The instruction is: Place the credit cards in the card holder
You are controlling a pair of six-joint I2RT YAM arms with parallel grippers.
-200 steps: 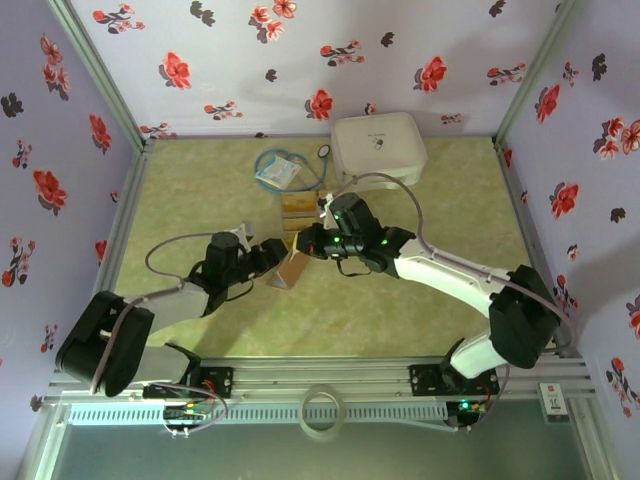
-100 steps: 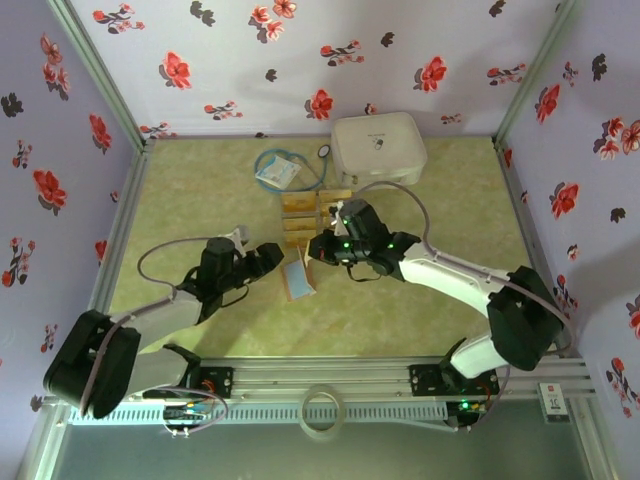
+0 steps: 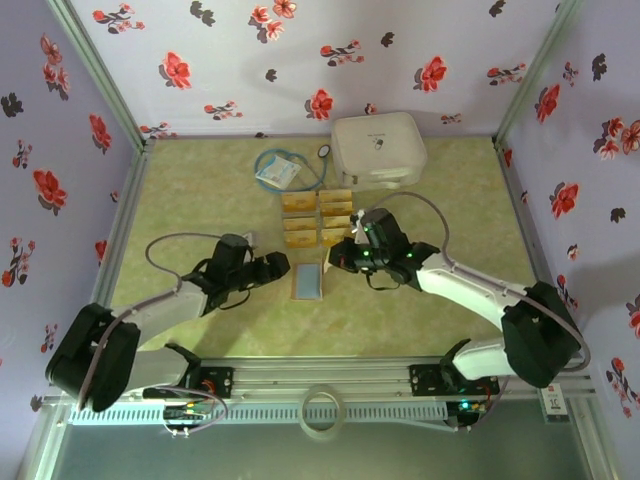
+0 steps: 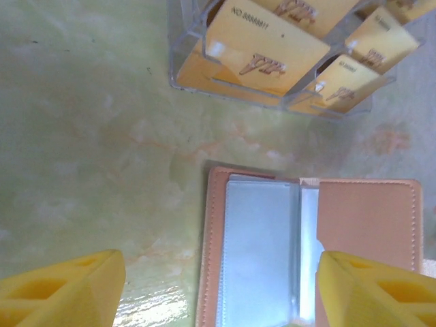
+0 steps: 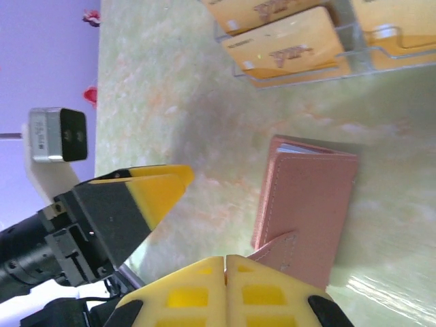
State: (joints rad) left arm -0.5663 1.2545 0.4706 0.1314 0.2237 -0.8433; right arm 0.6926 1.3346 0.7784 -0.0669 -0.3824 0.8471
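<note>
The card holder lies on the green table, opened so its grey-blue sleeve faces up. Its pink right cover is tilted up. My right gripper is at the holder's right edge, fingers pressed together on the cover's strap tab. My left gripper stands open just left of the holder, its yellow fingertips wide apart with the sleeve between them and not touched. The credit cards stand in a clear rack just beyond the holder.
A large white case sits at the back, with a blue-white packet and a looped cable to its left. A tape roll rests on the front rail. Flowered walls close in three sides.
A second ago the holder was between both grippers. It now lies opened on the table, nearer and to the right. My left gripper has opened wider.
</note>
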